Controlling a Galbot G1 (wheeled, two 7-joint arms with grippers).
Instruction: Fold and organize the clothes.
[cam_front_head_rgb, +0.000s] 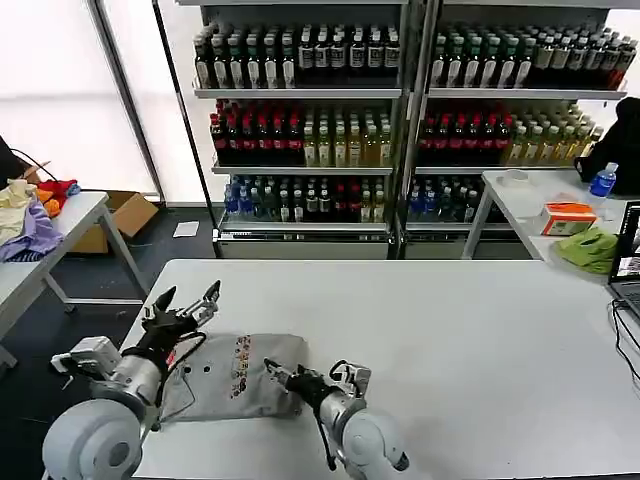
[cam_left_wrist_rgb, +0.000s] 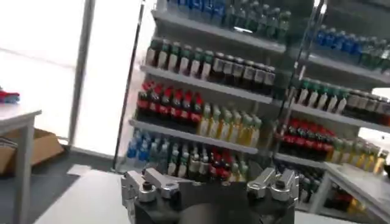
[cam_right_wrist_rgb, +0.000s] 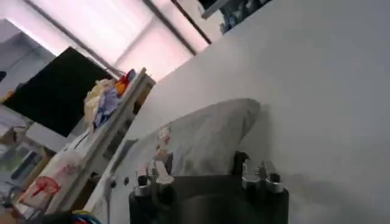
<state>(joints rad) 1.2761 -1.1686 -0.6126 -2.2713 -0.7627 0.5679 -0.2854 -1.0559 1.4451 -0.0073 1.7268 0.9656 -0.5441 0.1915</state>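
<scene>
We press the fold flat before the next grip.
Right tool (cam_front_head_rgb: 278, 374) rests low on the grey shirt (cam_front_head_rgb: 235, 375), fingers seemingly together; left tool (cam_front_head_rgb: 187, 303) hovers spread above its far edge; the shirt lies folded on the desk (cam_front_head_rgb: 450, 330).

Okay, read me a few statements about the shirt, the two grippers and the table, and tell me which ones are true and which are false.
1. The grey shirt lies on the white table. True.
2. The left gripper is shut on the shirt. False: it is open and raised above the shirt's left edge.
3. The right gripper is down at the shirt's right edge. True.
4. The shirt hangs over the table's far edge. False: it lies near the robot's side.
5. Shelves of bottles stand behind the table. True.
</scene>
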